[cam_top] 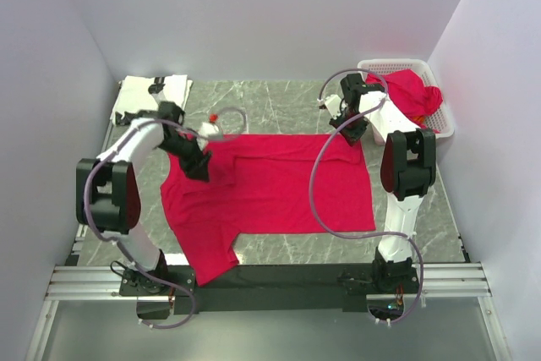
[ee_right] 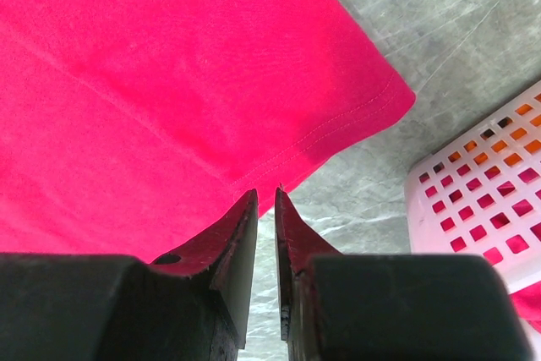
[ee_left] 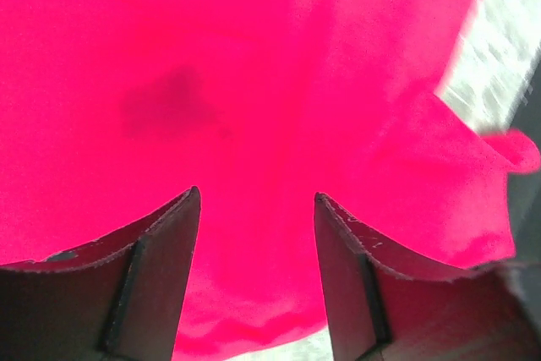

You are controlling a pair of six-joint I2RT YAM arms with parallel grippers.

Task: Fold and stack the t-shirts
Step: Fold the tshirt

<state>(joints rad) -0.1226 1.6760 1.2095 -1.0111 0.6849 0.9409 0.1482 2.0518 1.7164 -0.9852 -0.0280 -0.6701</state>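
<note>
A red t-shirt (cam_top: pixel 270 183) lies on the marble table with its far side folded in, collar to the left, hem to the right. My left gripper (cam_top: pixel 199 163) hovers over its far left part near the collar; in the left wrist view the gripper (ee_left: pixel 256 196) is open and empty above the red cloth (ee_left: pixel 254 82). My right gripper (cam_top: pixel 353 129) is at the shirt's far right corner; in the right wrist view the gripper (ee_right: pixel 266 192) is almost closed, empty, just beside the hem (ee_right: pixel 338 124). A folded white t-shirt with black print (cam_top: pixel 152 95) lies at the back left.
A white lattice basket (cam_top: pixel 445 116) stands at the back right with more red shirts (cam_top: pixel 410 95) in it; its wall shows in the right wrist view (ee_right: pixel 482 200). White walls close in the table on three sides.
</note>
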